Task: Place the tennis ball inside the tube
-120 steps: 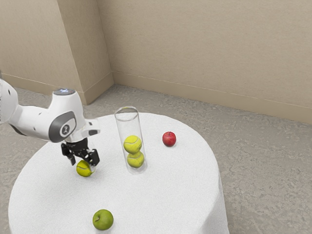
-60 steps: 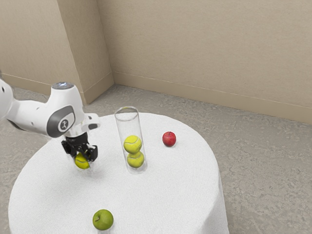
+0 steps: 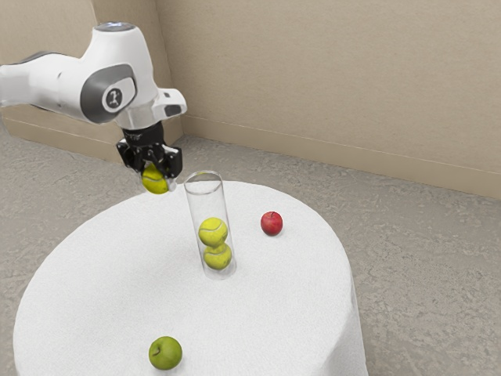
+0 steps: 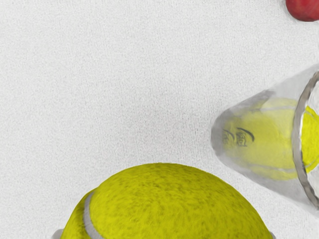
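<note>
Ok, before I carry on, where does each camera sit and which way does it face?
Exterior view: beside the arm, looking down across the round table toward the wall; my arm enters from the exterior view's left, ending in my gripper, shut on a tennis ball.
Wrist view: on my hand, looking down past the held ball at the white cloth; grey slivers flanking the ball may be my fingertips.
Both share the held ball, the tube with balls inside, and the red apple.

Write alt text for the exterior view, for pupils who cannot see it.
A robot's end effector grips a ball above a white table, near a clear tube holding two balls. A red apple and a green apple rest nearby.
</note>
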You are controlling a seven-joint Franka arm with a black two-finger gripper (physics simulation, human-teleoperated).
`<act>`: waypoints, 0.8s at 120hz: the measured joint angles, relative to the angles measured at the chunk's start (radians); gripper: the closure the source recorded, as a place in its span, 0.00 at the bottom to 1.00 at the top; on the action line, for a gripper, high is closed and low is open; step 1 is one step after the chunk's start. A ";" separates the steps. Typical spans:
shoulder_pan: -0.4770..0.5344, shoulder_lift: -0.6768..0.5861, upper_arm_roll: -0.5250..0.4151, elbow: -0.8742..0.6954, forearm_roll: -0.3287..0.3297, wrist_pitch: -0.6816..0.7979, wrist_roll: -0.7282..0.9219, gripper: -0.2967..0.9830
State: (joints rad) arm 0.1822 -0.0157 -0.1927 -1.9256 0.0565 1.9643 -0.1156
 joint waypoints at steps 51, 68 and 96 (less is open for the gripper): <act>-0.023 0.099 -0.104 0.157 0.040 -0.032 -0.036 0.42; -0.014 0.138 -0.120 0.203 0.042 -0.025 -0.039 0.33; -0.014 0.097 -0.069 0.241 -0.031 -0.112 0.006 0.26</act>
State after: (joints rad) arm 0.1678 0.0817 -0.2614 -1.6842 0.0258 1.8527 -0.1092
